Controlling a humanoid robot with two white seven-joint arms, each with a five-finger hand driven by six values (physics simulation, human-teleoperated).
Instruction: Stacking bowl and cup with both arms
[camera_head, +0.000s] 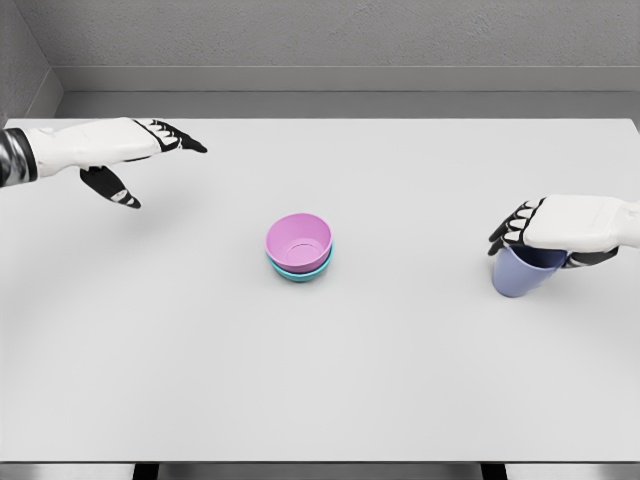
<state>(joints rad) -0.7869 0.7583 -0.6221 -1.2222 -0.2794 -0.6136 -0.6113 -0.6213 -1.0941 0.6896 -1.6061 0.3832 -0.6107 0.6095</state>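
A pink bowl (298, 240) sits nested in a teal bowl (300, 270) at the middle of the white table (320, 380). At the right, a lavender cup (522, 272) stands upright on the table. My right hand (545, 235) lies over its rim from above, fingers curled around the top. My left hand (150, 150) hovers at the far left, well away from the bowls, fingers spread and holding nothing.
The grey wall runs behind the table's far edge. The table's front edge crosses the bottom of the view.
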